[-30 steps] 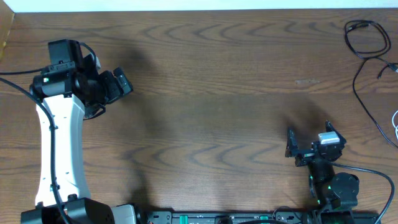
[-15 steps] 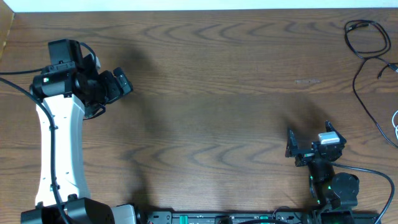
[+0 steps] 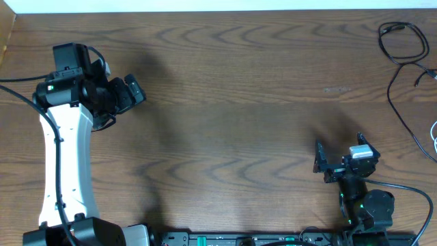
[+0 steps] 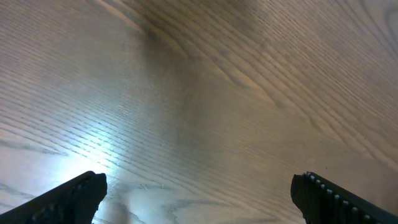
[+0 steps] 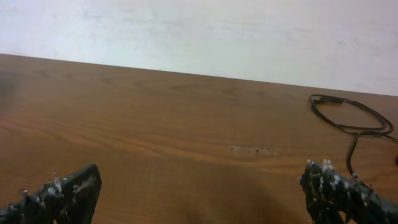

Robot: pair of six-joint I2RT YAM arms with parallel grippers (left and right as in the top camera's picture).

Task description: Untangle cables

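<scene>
A black cable [image 3: 403,42] lies in loops at the table's far right corner and runs down the right edge; a white cable [image 3: 434,137] shows at the right border. The black cable also shows in the right wrist view [image 5: 351,121]. My left gripper [image 3: 130,92] is open and empty at the far left, above bare wood; in its wrist view [image 4: 199,199] only wood lies between the fingers. My right gripper [image 3: 338,154] is open and empty near the front right, well short of the cables; it also shows in its wrist view [image 5: 199,199].
The wooden table [image 3: 239,102] fills the view. A white wall [image 5: 199,31] stands behind the far edge. A wooden box edge [image 3: 5,34] shows at the far left corner.
</scene>
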